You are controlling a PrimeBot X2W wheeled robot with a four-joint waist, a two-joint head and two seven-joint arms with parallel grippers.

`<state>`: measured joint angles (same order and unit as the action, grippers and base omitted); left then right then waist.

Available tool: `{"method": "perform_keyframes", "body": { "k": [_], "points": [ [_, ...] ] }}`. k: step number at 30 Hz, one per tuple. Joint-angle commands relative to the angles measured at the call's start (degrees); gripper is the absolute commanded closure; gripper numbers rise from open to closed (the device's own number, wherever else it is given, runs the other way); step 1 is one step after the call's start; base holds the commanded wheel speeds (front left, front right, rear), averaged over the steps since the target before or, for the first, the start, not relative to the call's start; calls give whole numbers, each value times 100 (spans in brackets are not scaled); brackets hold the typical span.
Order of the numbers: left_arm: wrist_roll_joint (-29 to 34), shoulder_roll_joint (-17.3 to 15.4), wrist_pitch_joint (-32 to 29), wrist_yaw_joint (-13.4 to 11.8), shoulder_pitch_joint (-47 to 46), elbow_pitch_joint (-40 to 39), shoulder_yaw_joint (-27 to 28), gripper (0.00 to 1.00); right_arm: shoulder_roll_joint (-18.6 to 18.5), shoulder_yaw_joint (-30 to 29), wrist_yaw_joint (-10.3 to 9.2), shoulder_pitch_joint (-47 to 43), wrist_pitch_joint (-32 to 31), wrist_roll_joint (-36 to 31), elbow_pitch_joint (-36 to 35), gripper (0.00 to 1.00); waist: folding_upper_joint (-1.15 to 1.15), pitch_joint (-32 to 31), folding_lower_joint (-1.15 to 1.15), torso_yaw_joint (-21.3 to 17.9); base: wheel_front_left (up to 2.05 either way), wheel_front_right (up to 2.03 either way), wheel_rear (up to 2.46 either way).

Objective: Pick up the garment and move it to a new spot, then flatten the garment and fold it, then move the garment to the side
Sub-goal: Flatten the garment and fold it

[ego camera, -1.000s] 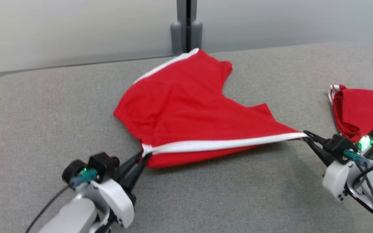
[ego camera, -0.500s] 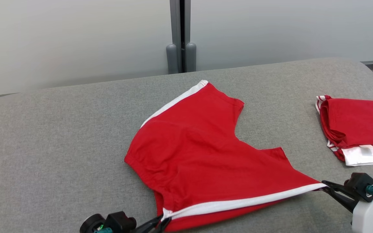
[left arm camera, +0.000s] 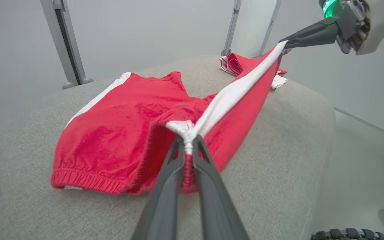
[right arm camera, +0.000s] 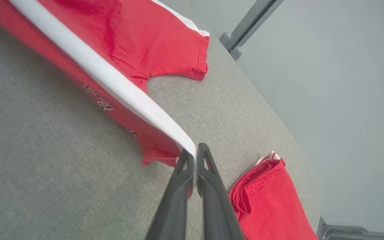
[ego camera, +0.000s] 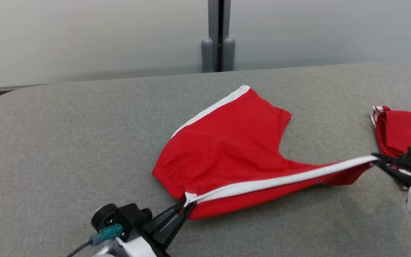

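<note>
Garment: red shorts, the garment point(ego camera: 227, 142), mid-table. Its far half lies flat on the grey padded table point(ego camera: 66, 142); its near side is lifted clear.
Near edge: the white stripe point(ego camera: 280, 177) runs taut through the air between my two claws. Red cloth hangs below it and sags toward the surface.
Left gripper point(ego camera: 187, 206): clenched on the waistband point(left arm camera: 85, 180) end of the stripe, with elastic bunched between the fingers, low over the table.
Right gripper point(ego camera: 376, 161): pinched tight on the leg-hem end of the stripe. It rides higher than the left in the left wrist view.
Neighbour: a folded red piece point(ego camera: 405, 130) sits at the table's right end, near the right gripper. As far as I can tell it is apart from my garment.
Step, my reading: one whole side seam is held at both ends, so I judge this to be the flatten-and-fold stage.
Method: I move both claws at one pace, stripe snug but not strained, and bring them level before lowering. I lay the near stripe along the far one and release only once the cloth rests.
Risks: the elastic may slip from the left claw. The flat half may drag if I pull toward me. The right claw may snag the folded red piece.
</note>
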<state>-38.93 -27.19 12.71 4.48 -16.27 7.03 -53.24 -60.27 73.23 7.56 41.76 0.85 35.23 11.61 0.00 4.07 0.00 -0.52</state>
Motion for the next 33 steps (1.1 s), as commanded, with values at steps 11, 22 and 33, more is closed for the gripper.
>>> {"method": "perform_keyframes", "body": {
  "k": [11,22,33],
  "points": [
    [-124,621,151,-19,-1021,343,472,100,366,20,-15,1717,-719,-647,221,100,0,938,0,833,0,0,0],
    [-56,1292,205,148,-1888,1219,476,100,525,16,-15,2555,-1379,-1170,348,100,0,1672,0,1371,0,0,0],
    [25,1802,247,260,-2211,1623,727,100,489,15,-15,3150,-1602,-1209,653,100,0,2146,0,1833,0,0,0]
  ]
}}
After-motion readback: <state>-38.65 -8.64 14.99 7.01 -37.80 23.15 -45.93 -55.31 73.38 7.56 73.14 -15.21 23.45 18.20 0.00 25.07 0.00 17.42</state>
